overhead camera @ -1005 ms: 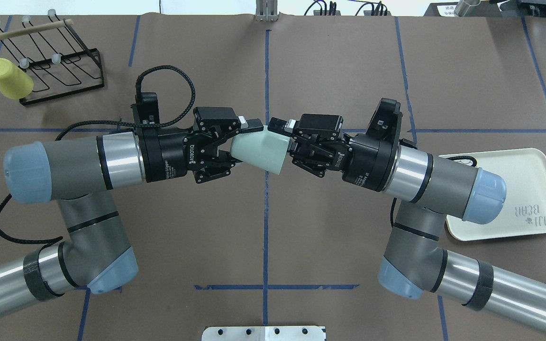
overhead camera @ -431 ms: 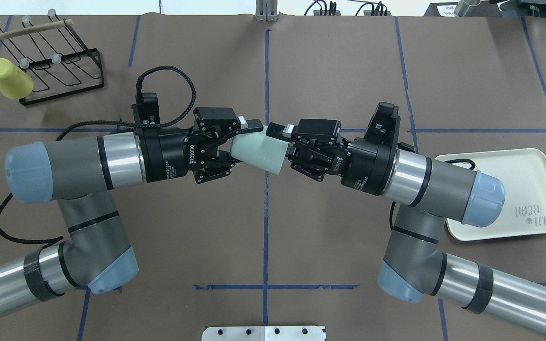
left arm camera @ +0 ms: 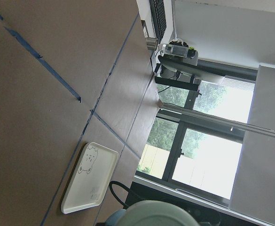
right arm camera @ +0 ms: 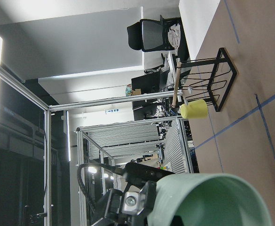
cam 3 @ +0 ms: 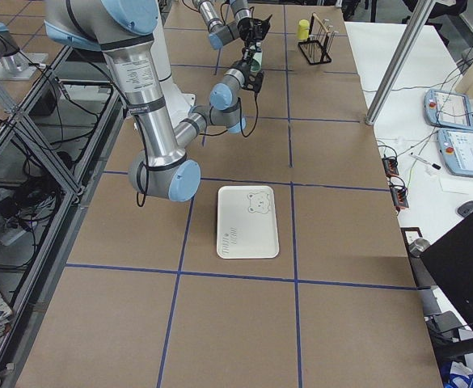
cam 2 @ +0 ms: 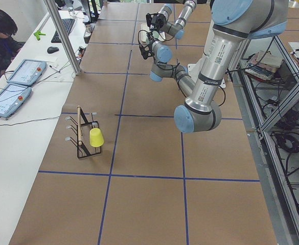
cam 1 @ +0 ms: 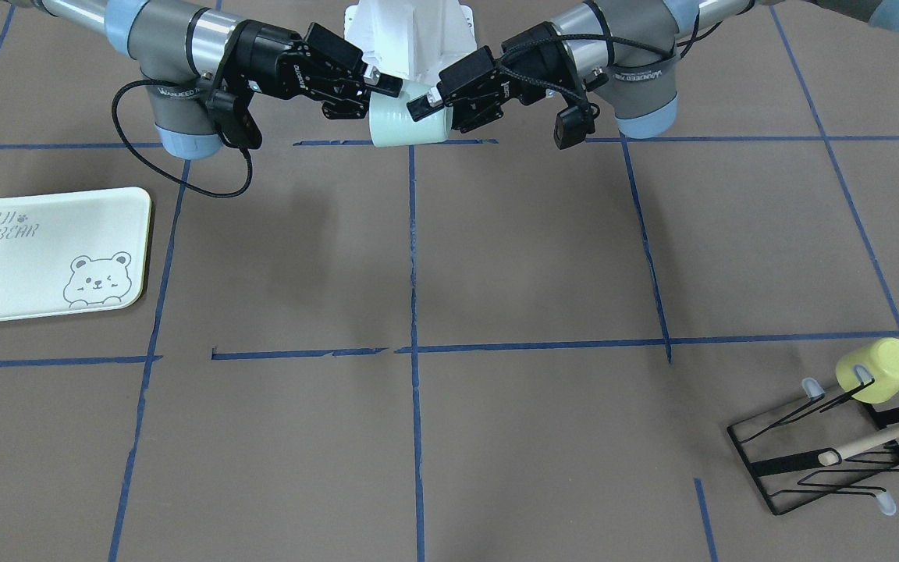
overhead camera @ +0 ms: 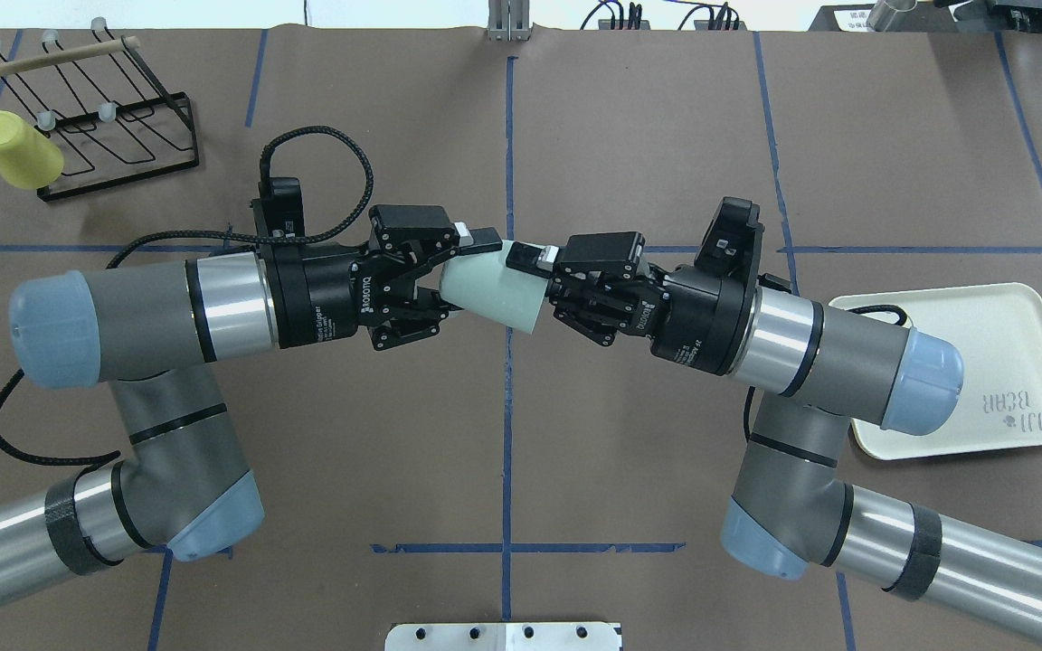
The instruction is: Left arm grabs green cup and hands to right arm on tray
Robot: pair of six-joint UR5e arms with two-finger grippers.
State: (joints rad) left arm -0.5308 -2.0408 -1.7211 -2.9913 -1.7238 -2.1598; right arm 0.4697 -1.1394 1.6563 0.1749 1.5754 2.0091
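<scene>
While the left arm's black two-finger gripper [overhead camera: 462, 276] stays clenched on the base of the pale mint plastic tumbler [overhead camera: 494, 291], aloft over mid-table, the right arm's twin gripper [overhead camera: 539, 287] has slid in to straddle its rim, whether pinching I cannot tell, so handover looks imminent and the cream rectangular bear-print tray [overhead camera: 1018, 334] carries no cup yet.

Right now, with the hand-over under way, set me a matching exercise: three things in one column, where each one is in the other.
Things:
1. green cup
2. yellow cup
3. tray

Places:
A. hung on the wire rack
B. flat on the table, on the robot's right
C. in the air, between the fingers of the left gripper and the right gripper

Pairs: 1-C, 2-A, 3-B.
</scene>
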